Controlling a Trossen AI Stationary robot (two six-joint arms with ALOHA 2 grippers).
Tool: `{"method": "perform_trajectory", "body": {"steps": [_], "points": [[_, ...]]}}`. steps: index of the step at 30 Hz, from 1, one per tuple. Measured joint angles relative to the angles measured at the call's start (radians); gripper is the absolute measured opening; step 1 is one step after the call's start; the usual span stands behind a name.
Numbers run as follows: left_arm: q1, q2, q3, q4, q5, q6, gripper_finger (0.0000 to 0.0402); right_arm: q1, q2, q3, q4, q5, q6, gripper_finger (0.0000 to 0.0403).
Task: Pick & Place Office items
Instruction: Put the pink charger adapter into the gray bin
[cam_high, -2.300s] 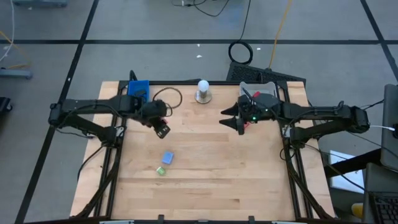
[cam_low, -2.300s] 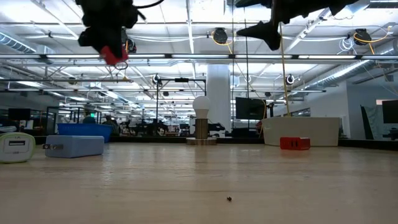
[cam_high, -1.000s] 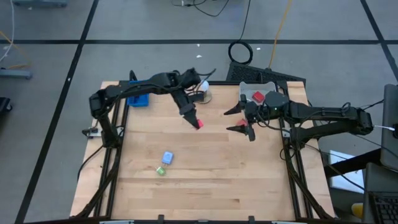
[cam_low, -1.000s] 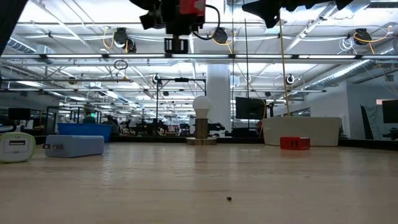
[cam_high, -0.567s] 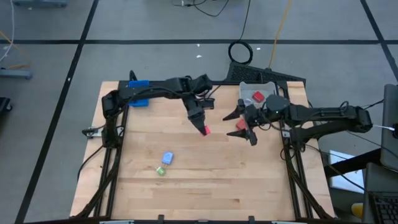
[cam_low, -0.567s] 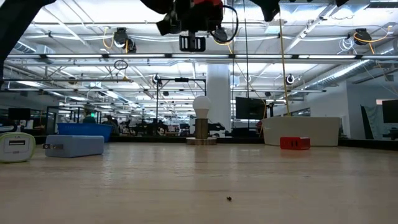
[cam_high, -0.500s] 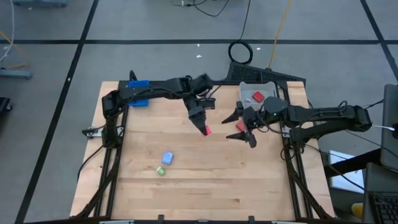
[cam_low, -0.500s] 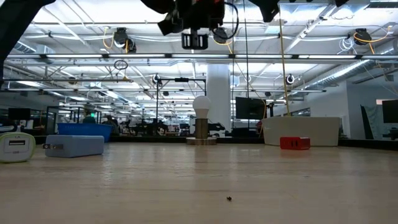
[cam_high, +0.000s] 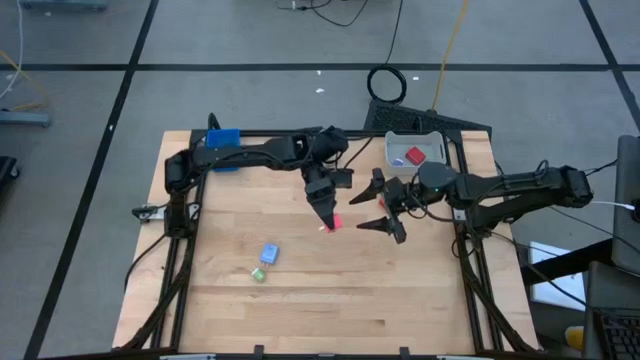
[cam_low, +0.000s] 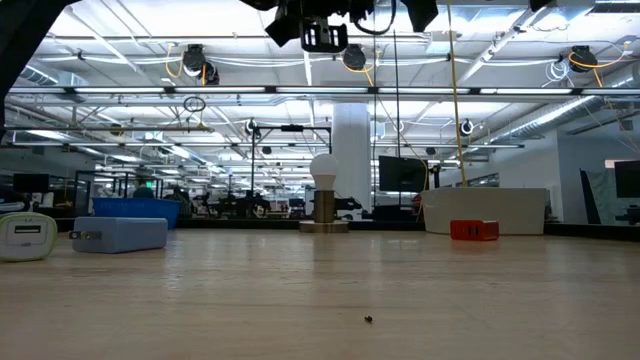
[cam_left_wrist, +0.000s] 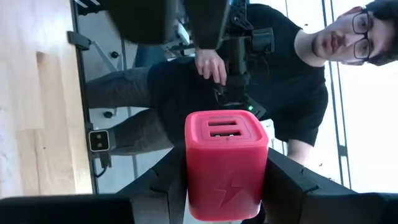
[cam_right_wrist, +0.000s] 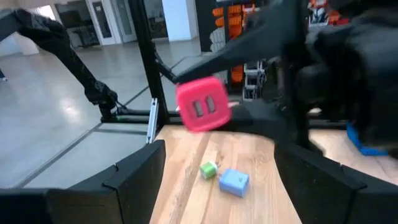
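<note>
Left arm has swung further out over mid-table and the right gripper has edged toward it — the two now nearly meet.
Pale wooden plank table (cam_high: 330, 290) in a bright open hall; a person in black (cam_left_wrist: 292, 74) shows behind. The left gripper (cam_high: 329, 219), arm stretched across, is clamped on a red plastic cube charger (cam_left_wrist: 226, 163) with two slots and a lightning-bolt mark, held in the air just beside the right gripper (cam_high: 385, 211), whose jaws stand apart and empty. A light-blue block (cam_high: 269, 254) and small green bit (cam_high: 259, 273) lie on the wood — well apart from both.
</note>
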Motion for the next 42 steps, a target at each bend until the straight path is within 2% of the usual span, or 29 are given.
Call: {"method": "perform_trajectory", "body": {"steps": [13, 23, 35, 42], "points": [[-0.010, 0.000, 0.000, 0.044, -0.023, -0.017, 0.0152, 0.013, 0.003, 0.000, 0.064, 0.002, 0.020, 0.0295], [-0.009, 0.011, -0.001, 0.046, -0.022, -0.020, 0.0152, 0.041, 0.069, 0.000, 0.160, -0.002, 0.059, 0.0295], [-0.011, 0.037, -0.001, 0.059, -0.003, -0.027, 0.0152, 0.078, 0.071, 0.000, 0.173, 0.029, 0.036, 0.0295], [-0.013, 0.043, -0.001, 0.134, 0.013, -0.064, 0.0152, 0.078, 0.096, 0.000, 0.187, 0.027, 0.033, 0.0295]]}}
